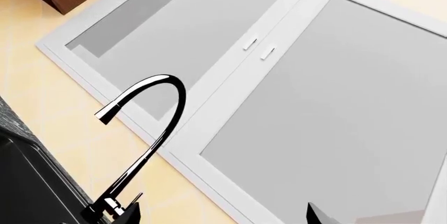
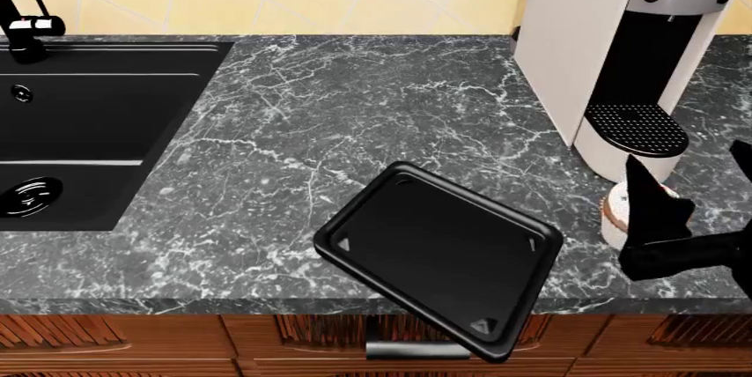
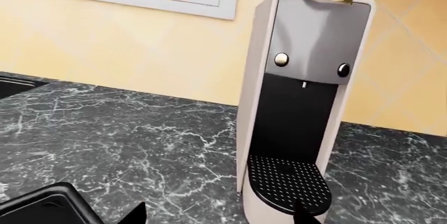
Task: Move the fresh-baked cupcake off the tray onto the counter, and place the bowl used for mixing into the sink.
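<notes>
Only your head view shows the white-frosted cupcake in its pale wrapper (image 2: 621,210): on the dark veined marble counter (image 2: 352,104), beside the flat black tray (image 2: 441,254), between your right gripper's (image 2: 688,188) spread fingers. Left gripper's (image 1: 223,216) fingers stand apart near the black curved faucet (image 1: 150,124).

Right tool (image 2: 660,210) low at the head view's right edge, fingers spread; left arm unseen there.

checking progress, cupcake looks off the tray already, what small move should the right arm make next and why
Probably lift the right pincer straight up: the cupcake already stands on the counter, clear of the tray, and the fingers look spread around it.
</notes>
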Controlling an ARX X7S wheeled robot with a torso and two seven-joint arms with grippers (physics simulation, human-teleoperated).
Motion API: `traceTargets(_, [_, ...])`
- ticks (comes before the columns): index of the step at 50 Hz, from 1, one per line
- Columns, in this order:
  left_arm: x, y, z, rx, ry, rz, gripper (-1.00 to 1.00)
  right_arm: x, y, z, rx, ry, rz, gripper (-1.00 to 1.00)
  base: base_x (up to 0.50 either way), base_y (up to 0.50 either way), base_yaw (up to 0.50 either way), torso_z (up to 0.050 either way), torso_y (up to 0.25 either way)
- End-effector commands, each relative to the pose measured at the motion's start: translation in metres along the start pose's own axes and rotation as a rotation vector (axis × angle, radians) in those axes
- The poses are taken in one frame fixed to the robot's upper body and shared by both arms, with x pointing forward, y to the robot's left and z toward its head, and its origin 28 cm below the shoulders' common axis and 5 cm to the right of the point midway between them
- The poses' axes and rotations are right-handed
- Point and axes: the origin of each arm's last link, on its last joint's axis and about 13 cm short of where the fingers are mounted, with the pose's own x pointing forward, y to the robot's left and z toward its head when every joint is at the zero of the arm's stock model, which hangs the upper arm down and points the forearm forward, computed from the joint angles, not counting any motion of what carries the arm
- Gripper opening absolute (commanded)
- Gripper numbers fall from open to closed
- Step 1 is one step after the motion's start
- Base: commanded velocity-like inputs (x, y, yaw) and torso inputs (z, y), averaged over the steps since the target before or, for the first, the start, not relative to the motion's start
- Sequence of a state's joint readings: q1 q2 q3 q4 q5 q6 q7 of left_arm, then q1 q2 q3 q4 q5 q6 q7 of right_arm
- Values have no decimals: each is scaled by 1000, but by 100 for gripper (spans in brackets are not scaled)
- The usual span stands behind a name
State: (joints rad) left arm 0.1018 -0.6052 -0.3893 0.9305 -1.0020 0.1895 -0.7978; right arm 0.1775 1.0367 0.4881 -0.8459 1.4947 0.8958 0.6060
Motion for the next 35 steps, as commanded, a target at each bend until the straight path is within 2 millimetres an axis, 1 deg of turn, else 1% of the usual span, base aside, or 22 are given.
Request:
traceTargets(1, [0, 0, 0, 0, -2, 1, 100, -6, 7, 12, -14, -98, 29, 100, 0, 0, 0, 0, 0])
traceTargets(5, [0, 0, 1, -1, -2, 2, 100, -7, 9, 17, -29, -139, 20, 100, 0, 0, 0, 0, 0])
traceTargets(11, [0, 0, 1, -1, -3, 3, 100, -8, 15, 21, -90, -137, 12, 100, 0, 0, 0, 0, 0])
traceTargets(12, [0, 0, 1, -1, -3, 4, 100, -7, 17, 22, -98, -180, 7, 100, 0, 0, 0, 0, 0])
traceTargets(15, [0, 1, 1, -1, -3, 4, 100, -7, 18, 22, -84, -160, 0, 100, 0, 0, 0, 0, 0])
traceTargets(19, [0, 0, 1, -1, -4, 4, 100, -8, 21, 21, -82, -137, 68, 100, 0, 0, 0, 0, 0])
traceTargets(23, [0, 1, 2, -1, -4, 4, 100, -6, 24, 19, -123, -127, 55, 100, 0, 3, 0, 0, 0])
traceTargets(27, [-1, 1, 2, -2, -6, 4, 100, -1, 27, 17, -170, -120, 43, 100, 0, 417, 0, 0, 0])
traceTargets(35, [0, 1, 2, -2, -8, 4, 100, -2, 26, 18, -174, -127, 39, 100, 0, 500, 0, 0, 0])
